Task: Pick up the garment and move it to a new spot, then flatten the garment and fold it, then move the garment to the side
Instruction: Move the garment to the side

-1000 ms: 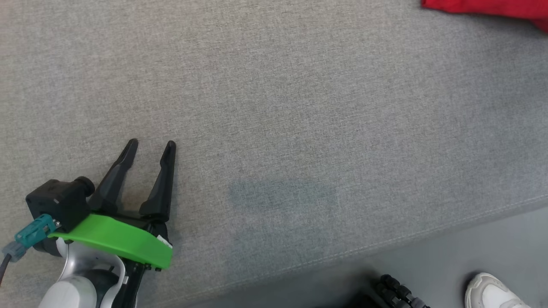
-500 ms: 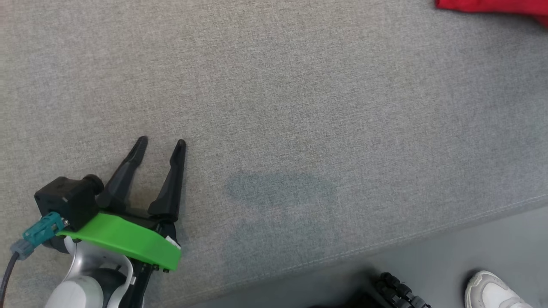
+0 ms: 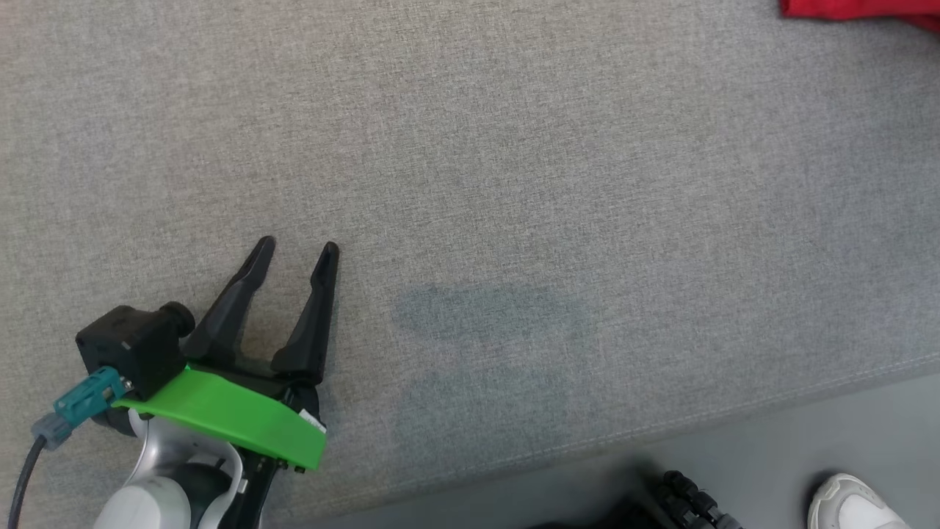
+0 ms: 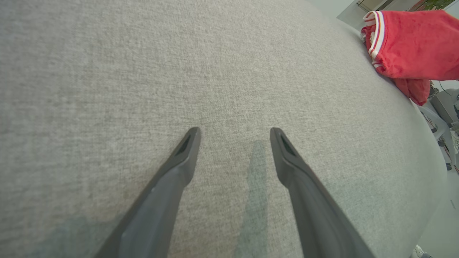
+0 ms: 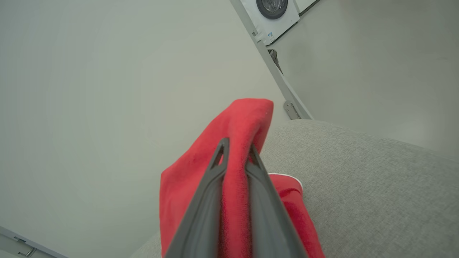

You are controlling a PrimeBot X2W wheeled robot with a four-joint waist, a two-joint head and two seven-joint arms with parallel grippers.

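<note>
Right wrist view, one red garment (image 5: 247, 118), two jaws pinching it

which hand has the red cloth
The right hand: it is pinched on the red fabric garment; the left hand hangs open above the grey upholstered surface.

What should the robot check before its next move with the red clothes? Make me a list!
1. Right jaws shut on the red garment, cloth pinched between them: ok.
2. Left jaws wide open with nothing between them: ok.
3. Grey surface has bare room in front of the robot to lay the cloth down: ok.
4. Red garment lifted fully off the grey surface: cannot tell, its lower part hangs close to the surface.
5. A person's shoe is on the floor past the surface's edge, apart from the left jaws: ok.
</note>
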